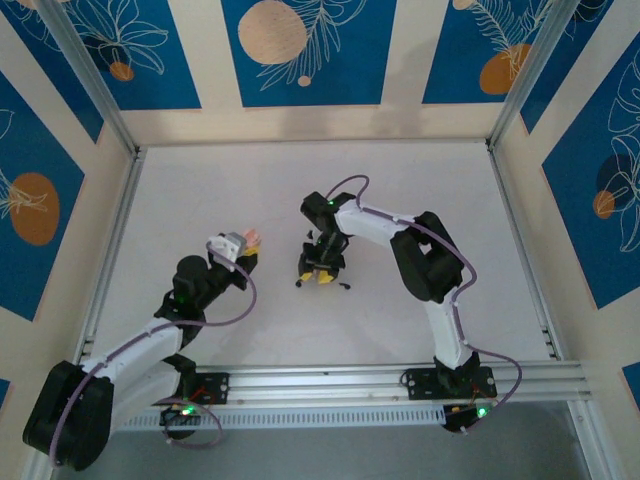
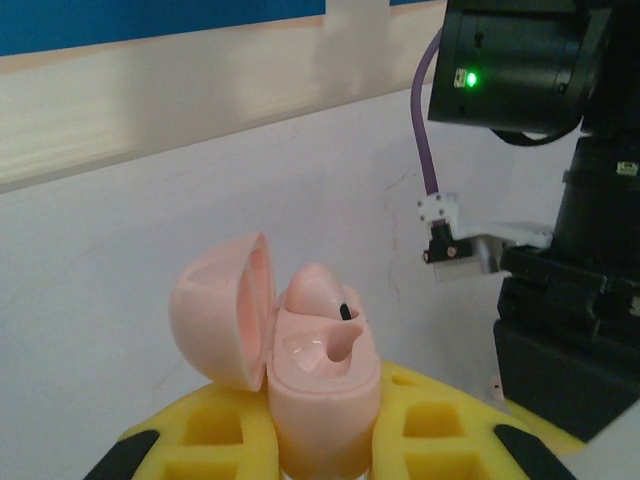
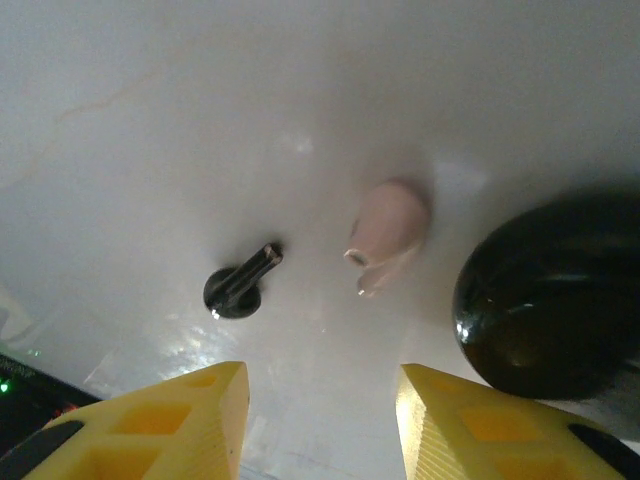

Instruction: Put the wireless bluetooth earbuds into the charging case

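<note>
The white worktop (image 1: pixel 420 200) spans the walled cell, and both arms reach in from its near edge. The left arm (image 1: pixel 130 350) stretches toward the middle. The right arm (image 1: pixel 430 260) arches over and points its wrist down at the centre.

The left tool (image 1: pixel 238 250) is clamped on the charging case (image 2: pixel 320 370), a pink shell standing upright between its yellow fingers (image 2: pixel 210 430). The lid (image 2: pixel 225 310) is swung open to the left on its hinge.

The right tool (image 3: pixel 320 390) hangs above the worktop, just beside the left tool, with its two yellow fingers apart and nothing between them.

A glossy black round puck (image 3: pixel 550 300) sits on the worktop to the right in the right wrist view.

A small pink piece (image 3: pixel 388 228) lies on the surface between the puck and the loose earbud; what it is cannot be told.

The loose earbud (image 3: pixel 238 285), black with a short stem, lies on the worktop ahead of the right tool's left-hand finger, apart from both fingers.

The seated earbud (image 2: pixel 344 310) shows as a rounded pink body with a small black spot rising from the far socket of the case. The near socket shows its bare pink hollow.
</note>
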You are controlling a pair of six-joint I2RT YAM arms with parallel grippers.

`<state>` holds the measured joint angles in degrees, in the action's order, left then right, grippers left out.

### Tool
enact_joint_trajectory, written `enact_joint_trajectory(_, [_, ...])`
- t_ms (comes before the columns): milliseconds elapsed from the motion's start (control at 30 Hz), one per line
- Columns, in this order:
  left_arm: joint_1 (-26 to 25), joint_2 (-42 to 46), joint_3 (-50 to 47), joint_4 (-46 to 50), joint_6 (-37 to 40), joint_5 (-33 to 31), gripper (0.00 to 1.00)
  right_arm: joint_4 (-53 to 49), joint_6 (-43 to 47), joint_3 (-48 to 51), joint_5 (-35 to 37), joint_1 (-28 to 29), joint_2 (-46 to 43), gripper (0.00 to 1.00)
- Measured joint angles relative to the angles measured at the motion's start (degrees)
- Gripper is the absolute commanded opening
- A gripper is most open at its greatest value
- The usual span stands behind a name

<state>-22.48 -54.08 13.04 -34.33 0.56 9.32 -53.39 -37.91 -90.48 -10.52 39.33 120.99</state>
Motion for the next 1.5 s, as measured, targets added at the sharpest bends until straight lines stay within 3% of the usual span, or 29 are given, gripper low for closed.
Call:
enact_joint_trajectory(300, [0.13,0.0,0.74,2.27,1.53,0.0,0.08,-0.52,1.51,-5.64,4.02,-1.6,3.23,0.42])
enact_joint_trajectory(967, [0.24,0.04,0.83,2.38,1.55,0.02,0.09,-3.28,2.62,-9.7,8.04,0.63,7.3,0.32])
enact_joint_trajectory(1233, [0.24,0.04,0.83,2.47,1.55,0.02,0.08,-4.13,3.41,-10.03,11.19,1.49,7.41,0.22])
enact_joint_trajectory(1500, [0.26,0.02,1.38,4.33,2.32,0.87,0.07,-3.41,3.41,-9.27,11.91,1.66,6.75,0.17])
